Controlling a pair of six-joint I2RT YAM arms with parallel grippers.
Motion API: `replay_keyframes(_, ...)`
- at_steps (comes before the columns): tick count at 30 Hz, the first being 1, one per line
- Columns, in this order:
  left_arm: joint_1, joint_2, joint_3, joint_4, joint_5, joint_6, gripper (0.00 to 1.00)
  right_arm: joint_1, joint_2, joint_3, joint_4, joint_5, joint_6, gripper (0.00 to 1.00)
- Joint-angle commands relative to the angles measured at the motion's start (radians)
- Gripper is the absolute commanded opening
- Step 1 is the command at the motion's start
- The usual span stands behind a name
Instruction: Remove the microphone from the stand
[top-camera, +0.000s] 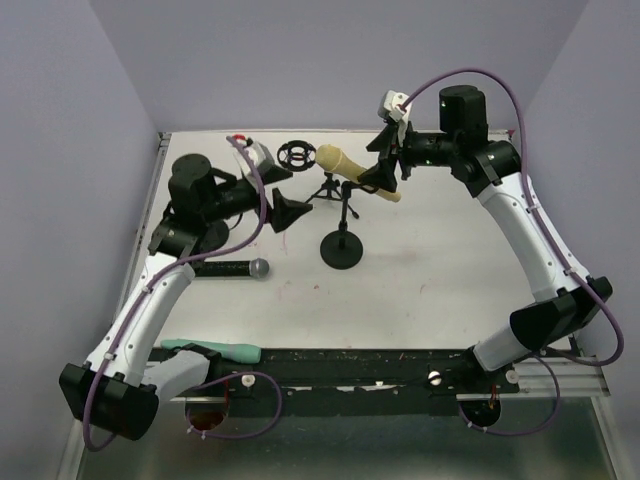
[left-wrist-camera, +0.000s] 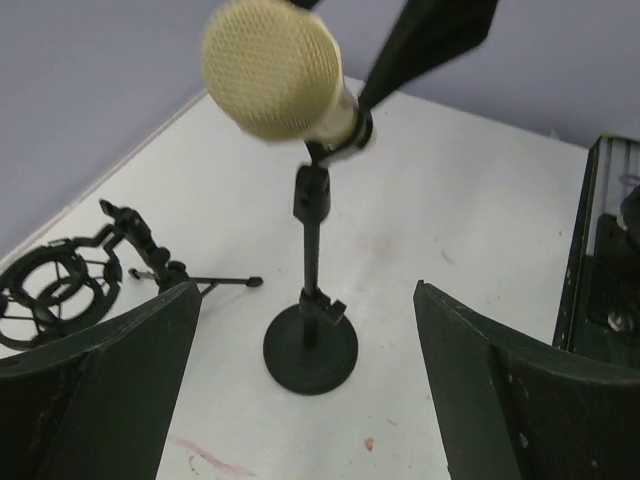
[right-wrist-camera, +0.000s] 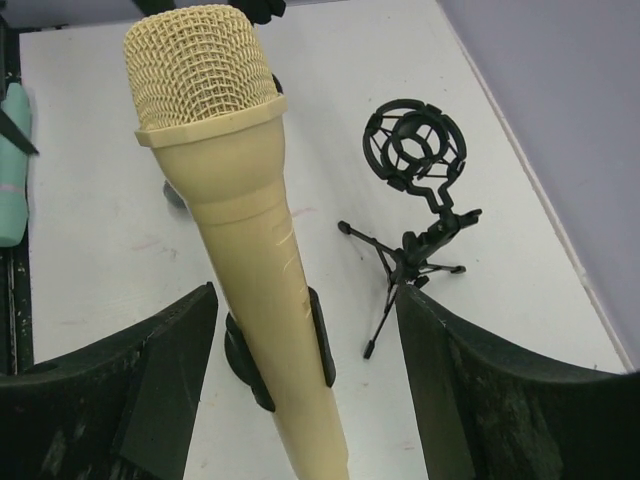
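Straddling the cream microphone (right-wrist-camera: 235, 230), the right gripper (right-wrist-camera: 305, 295) has its jaws parted, neither finger touching; the tail is cut off below. Microphone sits in the clip atop the stand (left-wrist-camera: 311, 350). Left gripper (top-camera: 292, 212) gapes empty, left of stand. Shock mount (top-camera: 297, 155) behind stand. White table (top-camera: 450, 290).

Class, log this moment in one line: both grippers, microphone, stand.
left gripper: open, empty | right gripper: open, straddling cream microphone | microphone: clipped in stand | stand: upright
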Motion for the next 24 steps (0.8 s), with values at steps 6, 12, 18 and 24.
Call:
replay_keyframes(6, -0.062, 0.103, -0.350, 0.683, 0.042, -0.097, 0.84, 0.083, 0.090, 0.075, -0.063, -0.051, -0.081, 0.78)
replay_keyframes(12, -0.120, 0.273, -0.347, 0.892, 0.005, -0.147, 0.77, 0.121, 0.122, 0.138, -0.075, -0.005, -0.026, 0.75)
replay_keyframes(18, -0.158, 0.379, -0.312, 1.005, -0.019, -0.236, 0.69, 0.129, 0.159, 0.175, -0.081, 0.036, 0.011, 0.63)
replay_keyframes(24, -0.175, 0.393, -0.316, 1.062, -0.048, -0.290, 0.60, 0.132, 0.177, 0.204, -0.115, 0.047, 0.016, 0.55)
